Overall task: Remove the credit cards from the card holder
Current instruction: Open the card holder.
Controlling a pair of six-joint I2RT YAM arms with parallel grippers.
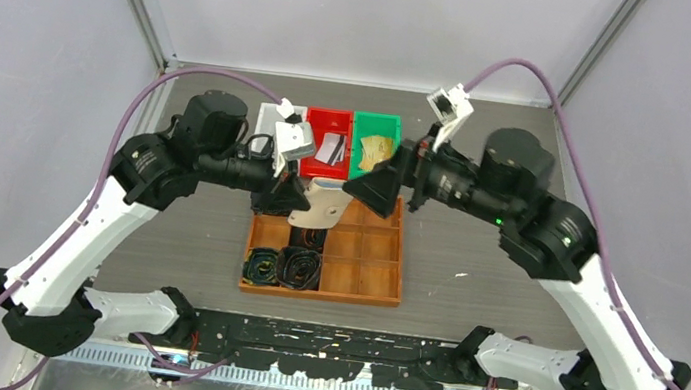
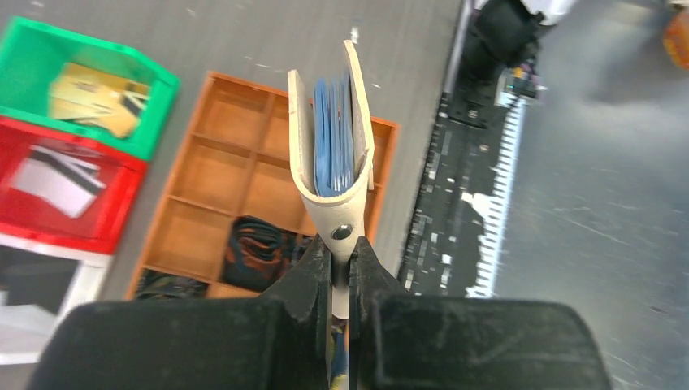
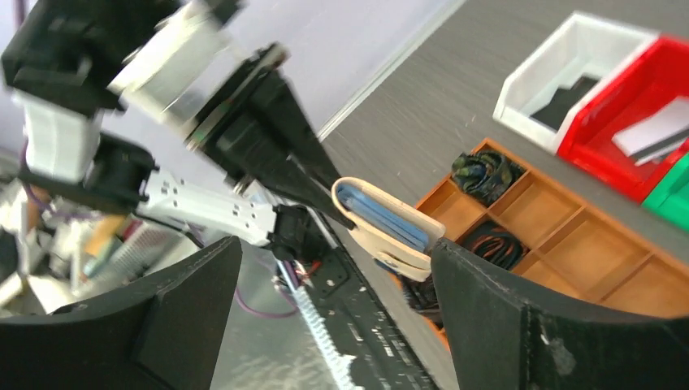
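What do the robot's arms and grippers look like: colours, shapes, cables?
The left arm and right arm have white links, black joints and a purple cable to a white wrist camera. The left gripper and right gripper have black wedge-shaped fingers.

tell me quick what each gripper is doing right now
left gripper: shut on the card holder
right gripper: open, holding nothing

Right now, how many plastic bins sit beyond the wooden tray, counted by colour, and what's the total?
white bin: 1
red bin: 1
green bin: 1
Total: 3
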